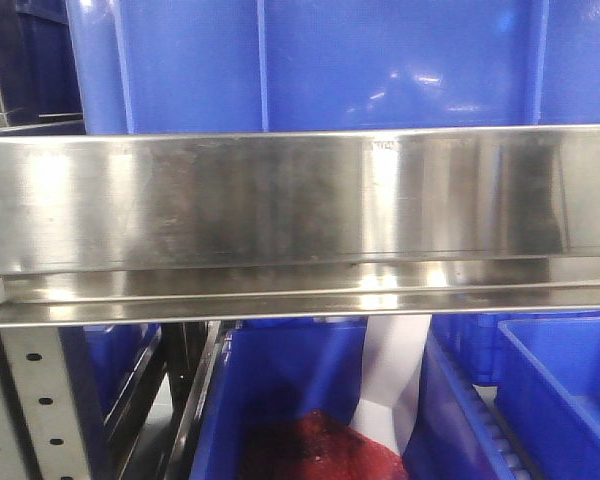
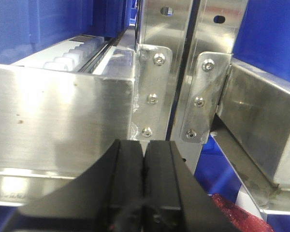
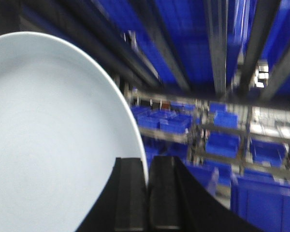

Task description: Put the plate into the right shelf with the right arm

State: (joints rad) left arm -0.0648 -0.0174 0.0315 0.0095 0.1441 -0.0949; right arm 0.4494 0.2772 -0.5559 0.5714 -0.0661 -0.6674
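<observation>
In the right wrist view the plain white plate fills the left half of the frame, held on edge. My right gripper is shut on the plate's rim, one black finger on each face. Behind it are blurred steel rack rails and blue bins. In the left wrist view my left gripper is shut and empty, close in front of the steel shelf's uprights. The shelf's broad brushed-metal front rail spans the front view. Neither gripper nor the plate shows in the front view.
Blue plastic bins stand above the rail and below it. One lower bin holds red material, also seen in the left wrist view. A perforated grey upright stands at lower left.
</observation>
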